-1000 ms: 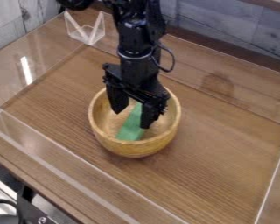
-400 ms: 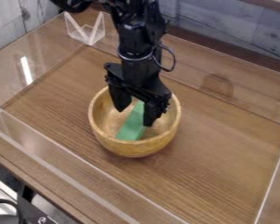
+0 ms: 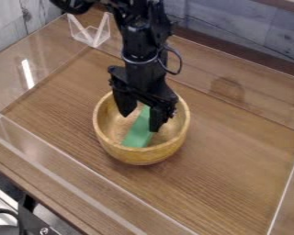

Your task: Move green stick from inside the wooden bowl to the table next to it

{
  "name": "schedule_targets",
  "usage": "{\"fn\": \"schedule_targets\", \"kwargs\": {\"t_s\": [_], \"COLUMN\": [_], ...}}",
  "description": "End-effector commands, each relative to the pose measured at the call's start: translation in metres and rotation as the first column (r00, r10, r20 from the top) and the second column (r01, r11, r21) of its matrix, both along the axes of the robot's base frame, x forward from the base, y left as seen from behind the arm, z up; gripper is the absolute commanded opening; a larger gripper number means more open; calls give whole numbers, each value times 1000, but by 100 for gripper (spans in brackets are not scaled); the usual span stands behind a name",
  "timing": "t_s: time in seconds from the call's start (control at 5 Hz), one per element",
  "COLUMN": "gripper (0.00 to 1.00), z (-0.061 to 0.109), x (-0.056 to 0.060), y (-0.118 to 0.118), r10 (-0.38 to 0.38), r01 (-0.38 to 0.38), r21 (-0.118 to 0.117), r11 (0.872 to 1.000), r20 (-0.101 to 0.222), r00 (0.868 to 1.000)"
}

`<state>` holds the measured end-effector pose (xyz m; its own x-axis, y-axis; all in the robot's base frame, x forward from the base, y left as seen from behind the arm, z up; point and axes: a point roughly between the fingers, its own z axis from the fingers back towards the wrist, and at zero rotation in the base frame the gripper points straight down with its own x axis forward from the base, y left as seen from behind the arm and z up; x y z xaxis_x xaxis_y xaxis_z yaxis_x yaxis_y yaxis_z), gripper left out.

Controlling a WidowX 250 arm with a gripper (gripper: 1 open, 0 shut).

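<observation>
Green stick [image 3: 141, 134] lies inside the wooden bowl [image 3: 113, 138], directly under my gripper [image 3: 144, 117]. I hang over the bowl pointing straight down, my fingers dipping below its rim, and my gripper is spread wide with nothing clamped in it. One dark finger [image 3: 120, 104] stands on the side of the stick towards the picture's left, the other on the side towards the right, so the stick's upper part sits in the gap between them. I cannot tell whether either finger touches it.

Only the lower part of the stick shows clearly; the rest is hidden behind my fingers. Its long axis runs from the near, slightly left part of the bowl floor back and to the right, towards the far wall. The far end seems raised, as if leaning up the bowl's inside slope, while the near end rests low on the pale speckled bottom, just below and in front of my fingertips.

The bowl sits on the dark wood-grain counter [image 3: 235, 147], with my arm rising from it towards the back. Clear acrylic walls [image 3: 27, 64] edge the counter, well apart from my gripper.
</observation>
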<state>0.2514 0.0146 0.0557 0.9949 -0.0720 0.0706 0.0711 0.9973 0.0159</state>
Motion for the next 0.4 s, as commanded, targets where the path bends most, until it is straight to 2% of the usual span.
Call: {"fn": "schedule_targets", "kwargs": {"t_s": [0.0,0.2], "gripper": [100,100], "z": [6,6], "x": [6,7], "y": [2,2], "r10": [0,2], "r01": [0,-2], "r21": [0,-4], "r11": [1000,1000], "r20": [34,34], "r00": [999,999]}}
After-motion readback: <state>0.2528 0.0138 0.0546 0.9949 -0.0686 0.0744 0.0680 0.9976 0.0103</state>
